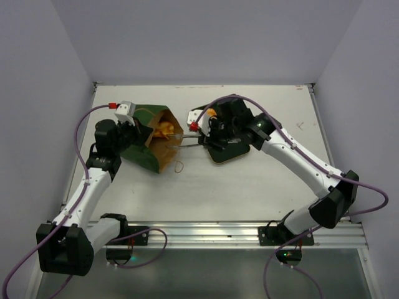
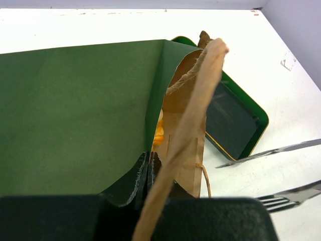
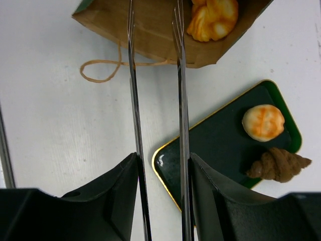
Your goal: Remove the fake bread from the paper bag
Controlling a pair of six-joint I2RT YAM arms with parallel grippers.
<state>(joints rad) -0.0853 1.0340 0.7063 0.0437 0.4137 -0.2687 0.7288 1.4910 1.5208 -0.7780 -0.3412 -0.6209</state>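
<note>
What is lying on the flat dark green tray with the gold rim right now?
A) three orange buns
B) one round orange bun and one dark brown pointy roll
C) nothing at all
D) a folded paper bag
B: the right wrist view shows a round golden-orange toy bun and a dark brown pointed toy roll lying next to each other on the flat dark green gold-rimmed tray.

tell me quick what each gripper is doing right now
left gripper: shut on the edge of the paper bag
right gripper: part shut, holding metal tongs, at the bag's mouth
</note>
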